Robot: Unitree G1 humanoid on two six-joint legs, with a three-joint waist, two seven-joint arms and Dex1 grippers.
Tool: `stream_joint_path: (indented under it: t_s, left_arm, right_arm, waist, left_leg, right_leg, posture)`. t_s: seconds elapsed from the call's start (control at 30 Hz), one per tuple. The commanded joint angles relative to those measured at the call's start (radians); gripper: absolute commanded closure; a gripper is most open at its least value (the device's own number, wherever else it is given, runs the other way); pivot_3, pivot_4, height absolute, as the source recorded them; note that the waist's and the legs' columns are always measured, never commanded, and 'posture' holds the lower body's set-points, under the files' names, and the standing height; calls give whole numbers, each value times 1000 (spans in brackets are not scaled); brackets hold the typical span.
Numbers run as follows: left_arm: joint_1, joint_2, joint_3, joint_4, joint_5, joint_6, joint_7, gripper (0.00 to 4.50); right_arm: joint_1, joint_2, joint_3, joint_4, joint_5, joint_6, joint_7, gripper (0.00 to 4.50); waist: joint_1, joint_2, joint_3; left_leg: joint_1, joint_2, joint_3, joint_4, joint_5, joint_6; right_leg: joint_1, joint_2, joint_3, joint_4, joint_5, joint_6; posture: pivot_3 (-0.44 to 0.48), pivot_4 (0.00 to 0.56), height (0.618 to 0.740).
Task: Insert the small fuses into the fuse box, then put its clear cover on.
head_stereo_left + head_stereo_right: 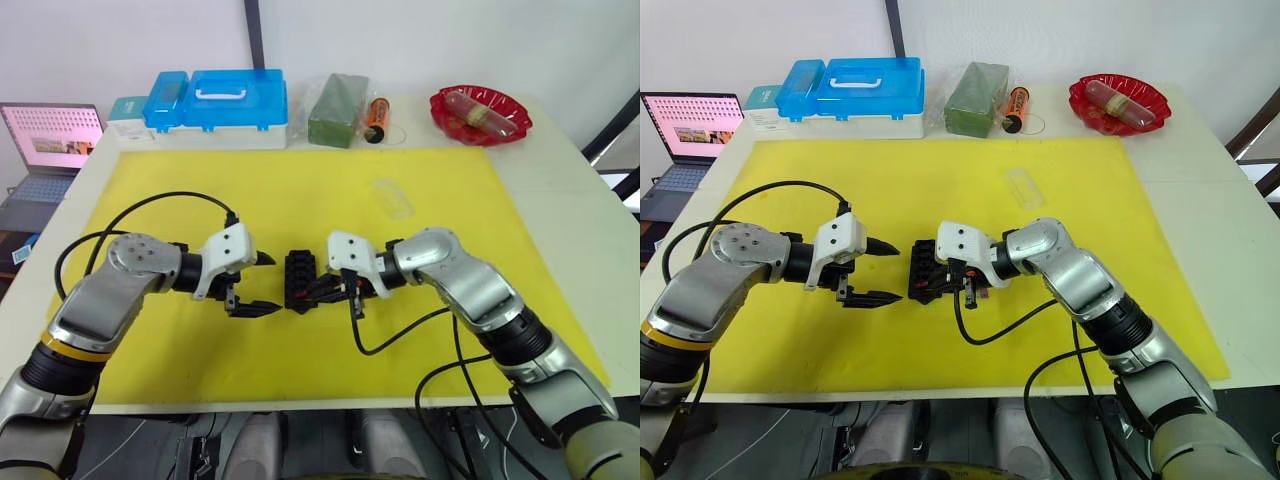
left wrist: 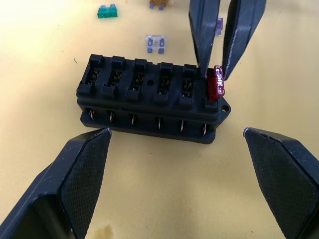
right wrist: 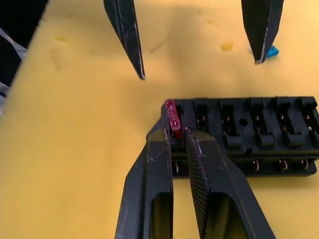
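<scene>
Black slotted fuse box point(image 2: 149, 97) carries tilted red fuse point(image 2: 217, 85).

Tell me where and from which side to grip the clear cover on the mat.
Grip the clear cover across its two long sides, coming straight down from above. It lies flat on the yellow mat, apart from the fuse box, with nothing close around it. Its narrow width probably suits a two-finger pinch better than its length.

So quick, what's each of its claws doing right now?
Left gripper: open, empty, beside the fuse box.
Right gripper: closed on the red fuse at the box's end slot.
</scene>
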Motion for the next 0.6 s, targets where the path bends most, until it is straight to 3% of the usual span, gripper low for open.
stream_joint_path:
  t_s: [0.03,0.3,0.4,0.6]
  left_arm:
    - [-18,0,7,-23,0,-6,5,0]
    - [-22,-6,5,-17,2,-10,10,0]
    - [-20,-7,7,-16,2,-10,13,0]
    - [-18,-5,8,-14,2,-12,13,0]
  right_arm:
    - [-41,-9,-41,-56,39,18,22,3896]
    - [-46,-1,-69,-77,85,35,27,3896]
    - [-23,33,-87,-75,110,7,8,4483]
    - [28,50,-78,-51,94,-72,-7,4483]
  waist:
    - [0,0,0]
    - [0,0,0]
    - [0,0,0]
    - [1,0,0]
  left_leg:
    - [0,0,0,0,0,0]
    - [0,0,0,0,0,0]
    - [0,0,0,0,0,0]
    - [0,0,0,0,0,0]
  right_leg:
    - [0,0,0,0,0,0]
    - [0,0,0,0,0,0]
    - [0,0,0,0,0,0]
    - [0,0,0,0,0,0]
  posture:
    - [0,150,740]
    - [0,150,740]
    - [0,150,740]
    - [0,150,740]
